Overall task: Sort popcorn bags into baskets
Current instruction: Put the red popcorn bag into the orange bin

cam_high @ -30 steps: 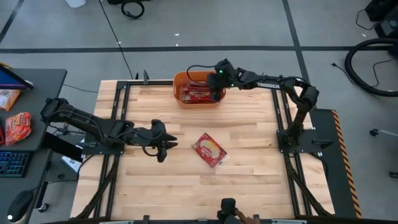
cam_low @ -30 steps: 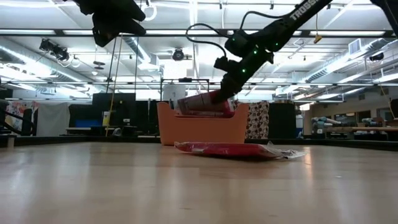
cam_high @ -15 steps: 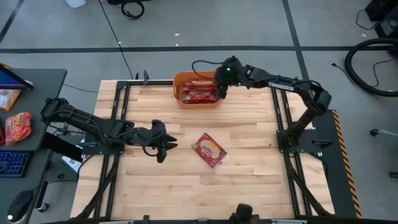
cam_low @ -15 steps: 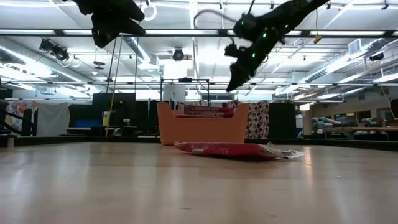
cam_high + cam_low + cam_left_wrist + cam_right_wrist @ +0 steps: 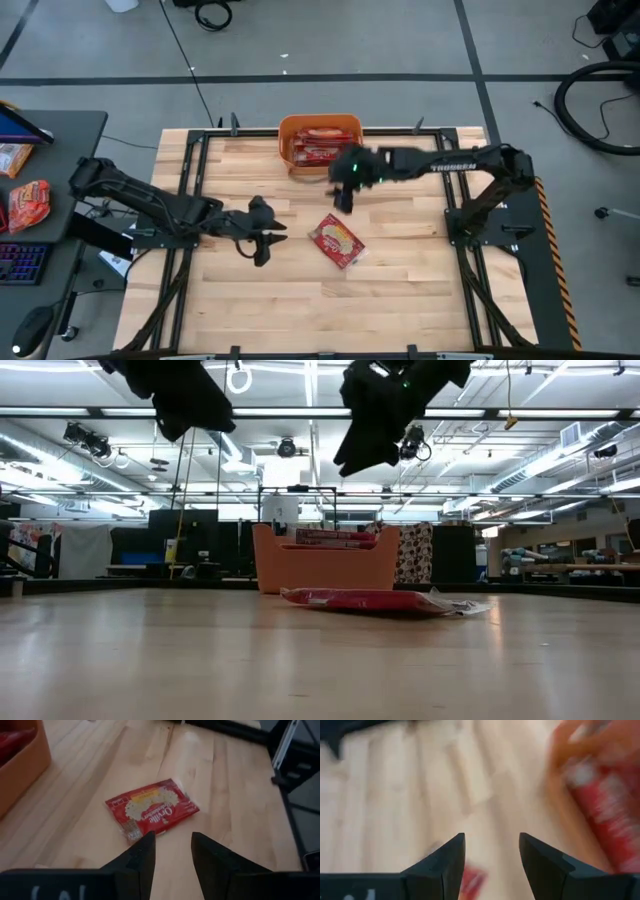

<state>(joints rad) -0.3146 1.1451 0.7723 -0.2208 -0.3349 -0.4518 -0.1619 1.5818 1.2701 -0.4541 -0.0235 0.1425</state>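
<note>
One red popcorn bag [image 5: 337, 240] with a yellow-cream picture lies flat on the wooden table near its middle; it also shows as the red popcorn bag [image 5: 151, 811] and the popcorn bag [image 5: 375, 600]. Several more red bags [image 5: 318, 150] lie inside the orange basket [image 5: 287, 133] at the far edge, the basket [image 5: 320, 565] behind the loose bag in the low view. My right gripper [image 5: 341, 195] hangs open and empty above the table between basket and loose bag, right gripper [image 5: 489, 851]. My left gripper [image 5: 268, 236] hovers open left of the loose bag, left gripper [image 5: 172, 847].
An orange-red snack packet [image 5: 28, 205] and other clutter lie on the grey side table to the left, off the work surface. Black frame rails [image 5: 190, 190] run along the table's left and right sides. Bare wood lies toward the near edge.
My right gripper has let a popcorn bag drop into the basket, risen, then swung out of the basket toward the near edge, now above the table just beyond the loose bag. The dropped bag rests in the basket. My left gripper has sunk slightly.
</note>
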